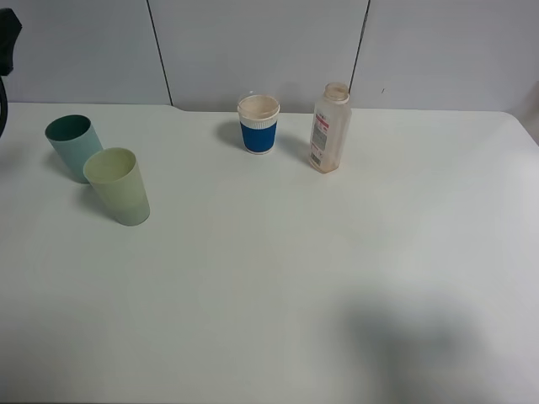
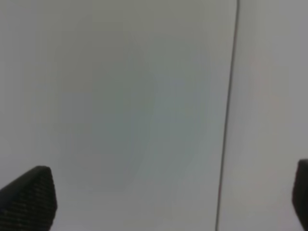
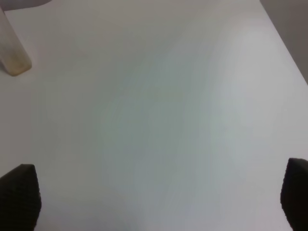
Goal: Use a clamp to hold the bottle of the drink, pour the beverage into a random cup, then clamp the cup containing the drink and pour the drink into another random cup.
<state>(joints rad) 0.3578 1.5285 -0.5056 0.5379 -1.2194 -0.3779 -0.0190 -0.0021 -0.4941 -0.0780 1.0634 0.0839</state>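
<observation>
A clear plastic drink bottle with a red and white label stands open at the back of the white table. Its base also shows in the right wrist view. A blue and white paper cup stands to its left. A teal cup and a pale green cup stand together at the far left. My left gripper is open, facing a grey wall panel. My right gripper is open above bare table, well apart from the bottle. Neither gripper shows in the exterior high view.
A grey panelled wall with dark seams runs behind the table. A dark part of the left arm shows at the upper left corner. A soft shadow lies on the table's front right.
</observation>
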